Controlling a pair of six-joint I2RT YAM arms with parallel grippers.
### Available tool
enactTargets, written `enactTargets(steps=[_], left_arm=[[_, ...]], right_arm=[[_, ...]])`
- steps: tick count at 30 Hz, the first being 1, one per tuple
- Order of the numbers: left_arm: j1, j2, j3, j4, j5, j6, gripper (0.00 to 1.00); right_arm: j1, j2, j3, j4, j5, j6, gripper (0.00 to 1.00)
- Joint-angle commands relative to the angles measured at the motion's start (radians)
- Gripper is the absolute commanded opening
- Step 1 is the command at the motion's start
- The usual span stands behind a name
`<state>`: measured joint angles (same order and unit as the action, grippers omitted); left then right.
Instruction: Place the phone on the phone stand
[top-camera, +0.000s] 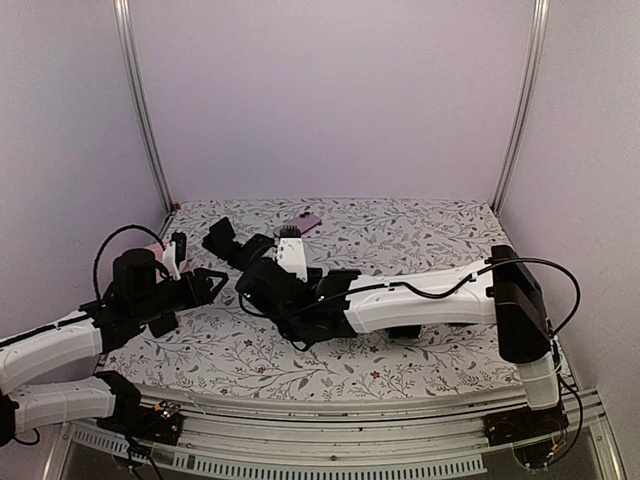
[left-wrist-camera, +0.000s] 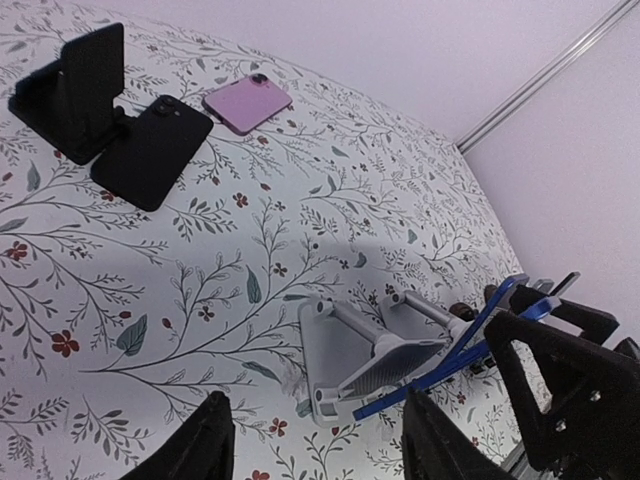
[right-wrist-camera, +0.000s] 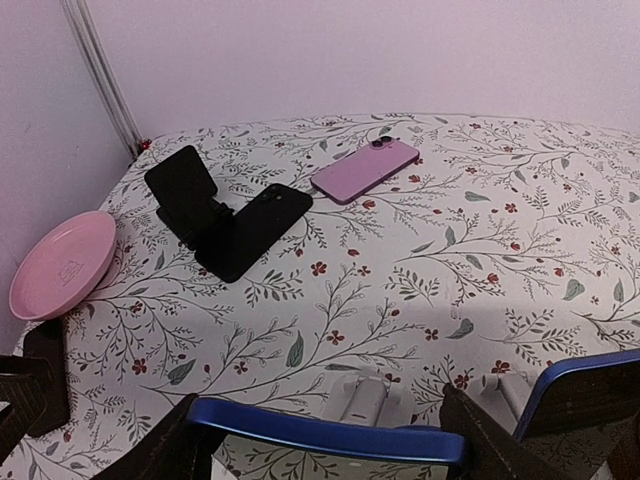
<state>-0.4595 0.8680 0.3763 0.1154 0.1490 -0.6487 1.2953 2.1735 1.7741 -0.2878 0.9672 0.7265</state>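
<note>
While the right gripper (right-wrist-camera: 325, 445) is clenched on the blue phone (left-wrist-camera: 450, 358), holding it tilted just over the grey phone stand (left-wrist-camera: 372, 362), the pickup looks done and only seating and letting go are left, with the left gripper (left-wrist-camera: 320, 442) released and empty.

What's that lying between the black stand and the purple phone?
A black phone lies flat between the black stand and the purple phone, seen in the right wrist view.
</note>
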Motion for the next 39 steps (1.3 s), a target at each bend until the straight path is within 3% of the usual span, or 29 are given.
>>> enactTargets(steps=[1, 15, 32, 39], left_arm=[[0.015, 0.008, -0.019, 0.027, 0.014, -0.007, 0.57], [0.016, 0.009, -0.022, 0.03, 0.018, -0.007, 0.56], [0.018, 0.008, -0.024, 0.036, 0.031, -0.002, 0.56], [0.018, 0.009, -0.023, 0.041, 0.039, -0.001, 0.56]], right_arm=[[0.001, 0.042, 0.035, -0.033, 0.075, 0.091, 0.32], [0.001, 0.086, 0.062, -0.069, 0.11, 0.166, 0.32], [0.003, 0.116, 0.09, -0.079, 0.117, 0.144, 0.33], [0.007, 0.121, 0.094, -0.065, 0.111, 0.117, 0.37]])
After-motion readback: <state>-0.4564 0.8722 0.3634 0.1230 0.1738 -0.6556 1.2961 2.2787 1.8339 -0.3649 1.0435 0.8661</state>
